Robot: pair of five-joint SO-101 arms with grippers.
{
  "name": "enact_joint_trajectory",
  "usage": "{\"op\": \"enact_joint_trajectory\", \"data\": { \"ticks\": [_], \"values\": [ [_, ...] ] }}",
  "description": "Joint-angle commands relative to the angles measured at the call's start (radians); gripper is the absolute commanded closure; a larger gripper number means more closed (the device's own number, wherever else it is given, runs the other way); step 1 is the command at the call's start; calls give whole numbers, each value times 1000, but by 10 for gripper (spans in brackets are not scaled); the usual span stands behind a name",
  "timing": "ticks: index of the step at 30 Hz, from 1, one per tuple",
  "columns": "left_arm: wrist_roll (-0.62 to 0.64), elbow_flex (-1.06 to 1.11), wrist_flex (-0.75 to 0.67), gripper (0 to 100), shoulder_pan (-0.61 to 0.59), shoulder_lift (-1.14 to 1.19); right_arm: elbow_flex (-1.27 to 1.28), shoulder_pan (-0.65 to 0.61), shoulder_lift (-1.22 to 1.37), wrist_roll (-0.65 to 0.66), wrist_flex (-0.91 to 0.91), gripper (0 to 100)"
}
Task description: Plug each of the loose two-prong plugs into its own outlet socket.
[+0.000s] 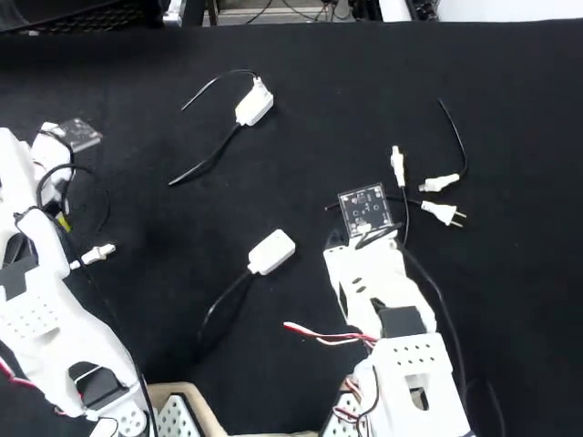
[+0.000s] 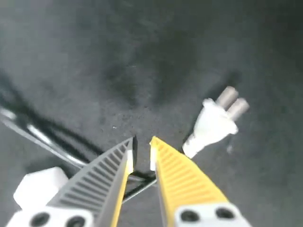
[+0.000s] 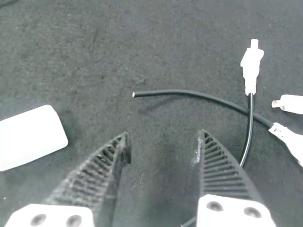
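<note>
My left gripper [image 2: 142, 153] is empty above the limp black cord [image 2: 141, 179] of the light white plastic two-prong plug [image 2: 213, 124], though I'd rather hold its rigid body, while my right gripper [image 3: 163, 142] hangs with jaws spread wide.

Black cloth [image 1: 137, 64] covering the table

A strip of pale floor [image 1: 239, 15] is showing along the top edge of the frame, with dark cables [image 1: 339, 9] trailing across it.

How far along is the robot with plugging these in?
Nothing is plugged in yet: the far socket and near socket hold no plug. The left pincer is empty above the cord of one plug; the right pincer hangs open near three more plugs. All four remain.
</note>
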Motion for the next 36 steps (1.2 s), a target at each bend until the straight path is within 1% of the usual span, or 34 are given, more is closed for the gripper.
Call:
{"op": "enact_joint_trajectory", "data": {
  "ticks": [1,4,7,8,11,12,15,19,22,36],
  "values": [
    [-140,-71,137,916,15,-12,-2,-9,2,6,-17,779],
    [-181,-145,221,916,21,-11,-2,-9,2,6,-17,779],
    [-186,-170,236,900,22,-11,-2,-9,2,6,-17,779],
    [-186,-173,236,870,22,-11,-2,-9,2,6,-17,779],
    [-186,-176,238,737,15,-11,-2,-8,2,6,-18,779],
    [-186,-171,238,716,15,-11,-2,-8,2,6,-18,779],
    [-193,-142,239,746,15,-11,-2,-8,2,6,-18,779],
    [-334,-54,239,791,22,-11,-2,-8,2,6,-18,779],
    [-399,-21,238,794,22,-6,-2,-8,2,6,-18,779],
    [-528,28,229,797,27,2,-2,-8,2,6,-18,779]
  ]
}}
